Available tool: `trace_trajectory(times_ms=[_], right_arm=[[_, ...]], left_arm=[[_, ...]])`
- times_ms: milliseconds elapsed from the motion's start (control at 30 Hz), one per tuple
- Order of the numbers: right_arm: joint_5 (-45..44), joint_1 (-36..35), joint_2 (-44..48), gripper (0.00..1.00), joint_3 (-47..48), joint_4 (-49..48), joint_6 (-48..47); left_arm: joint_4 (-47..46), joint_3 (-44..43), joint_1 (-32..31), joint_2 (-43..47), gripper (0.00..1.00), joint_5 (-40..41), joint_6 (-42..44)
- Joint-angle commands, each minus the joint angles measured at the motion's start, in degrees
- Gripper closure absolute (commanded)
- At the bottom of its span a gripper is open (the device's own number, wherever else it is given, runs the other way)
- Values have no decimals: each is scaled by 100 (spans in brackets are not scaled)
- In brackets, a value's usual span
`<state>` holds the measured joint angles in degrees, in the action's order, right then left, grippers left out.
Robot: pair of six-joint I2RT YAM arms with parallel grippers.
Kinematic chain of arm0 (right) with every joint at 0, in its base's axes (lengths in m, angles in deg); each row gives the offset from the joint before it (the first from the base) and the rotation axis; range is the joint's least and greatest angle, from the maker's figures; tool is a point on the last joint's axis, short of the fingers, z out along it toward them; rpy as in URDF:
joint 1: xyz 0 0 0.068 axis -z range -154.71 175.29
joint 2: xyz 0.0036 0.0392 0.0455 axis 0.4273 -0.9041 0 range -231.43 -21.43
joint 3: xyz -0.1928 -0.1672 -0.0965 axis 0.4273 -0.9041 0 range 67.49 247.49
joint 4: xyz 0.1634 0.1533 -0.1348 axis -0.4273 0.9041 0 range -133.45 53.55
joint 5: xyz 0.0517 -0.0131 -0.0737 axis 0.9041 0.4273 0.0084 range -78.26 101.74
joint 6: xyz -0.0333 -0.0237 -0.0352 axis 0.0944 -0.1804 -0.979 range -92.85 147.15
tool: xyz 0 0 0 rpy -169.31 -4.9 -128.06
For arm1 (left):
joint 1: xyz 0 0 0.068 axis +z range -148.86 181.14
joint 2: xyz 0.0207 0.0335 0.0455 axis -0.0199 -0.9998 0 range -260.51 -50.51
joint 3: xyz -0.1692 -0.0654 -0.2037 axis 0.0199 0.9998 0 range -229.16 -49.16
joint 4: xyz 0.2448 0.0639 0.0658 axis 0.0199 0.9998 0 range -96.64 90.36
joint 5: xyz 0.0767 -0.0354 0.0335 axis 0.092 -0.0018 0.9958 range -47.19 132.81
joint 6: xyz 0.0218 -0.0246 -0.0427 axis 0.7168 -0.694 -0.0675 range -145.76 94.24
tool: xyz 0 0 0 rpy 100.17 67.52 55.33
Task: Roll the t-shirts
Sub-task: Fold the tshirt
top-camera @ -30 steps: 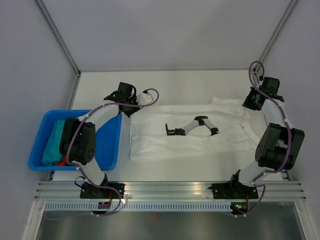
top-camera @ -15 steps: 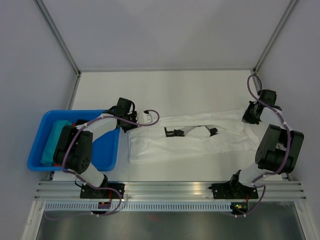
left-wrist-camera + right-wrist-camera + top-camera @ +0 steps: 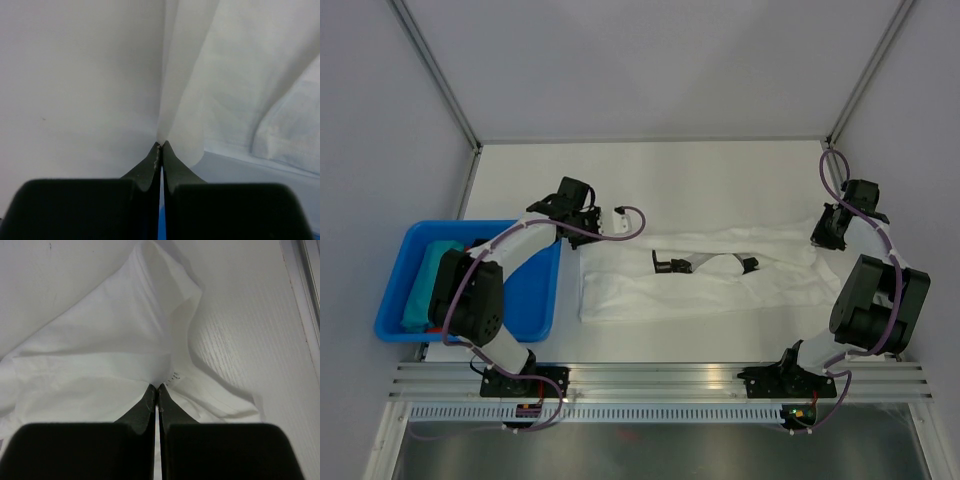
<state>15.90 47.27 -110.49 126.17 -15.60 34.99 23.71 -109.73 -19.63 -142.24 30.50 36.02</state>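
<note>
A white t-shirt with small black printed marks lies across the middle of the table, its far part doubled over into a raised fold. My left gripper is shut on the shirt's left far edge. In the left wrist view the cloth hangs from the closed tips. My right gripper is shut on the right far edge near the sleeve. The right wrist view shows white cloth bunched at its closed tips.
A blue bin stands at the left, beside the left arm, holding a teal cloth roll and a bit of red cloth. Grey walls and metal posts close in the table at the back and sides.
Both grippers drew the shirt's far edge a little toward the near side, so the middle of the black print is now covered. The left gripper then moved back a little.
</note>
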Motion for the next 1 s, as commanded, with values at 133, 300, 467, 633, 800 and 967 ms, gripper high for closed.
trace_trajectory(times_ms=[133, 300, 467, 633, 800, 967], right_arm=[[295, 35, -33, 100, 346, -377, 200], [638, -220, -226, 100, 215, -412, 236], [621, -290, -226, 100, 39, -685, 350], [384, -290, -156, 100, 224, -466, 193], [190, -273, 11, 100, -57, -412, -54], [67, -247, 20, 100, -128, -404, -89]], left_arm=[[-1627, -622, -6, -363, 98, 685, -764], [-2128, -404, -6, -689, 98, 1125, -509], [-2850, -7, 12, -558, 98, 1513, -333], [-1976, -69, 65, -145, 98, 715, -404], [-1120, 467, 47, 330, 98, -94, -9], [-715, 985, 47, 409, 98, -209, 483]])
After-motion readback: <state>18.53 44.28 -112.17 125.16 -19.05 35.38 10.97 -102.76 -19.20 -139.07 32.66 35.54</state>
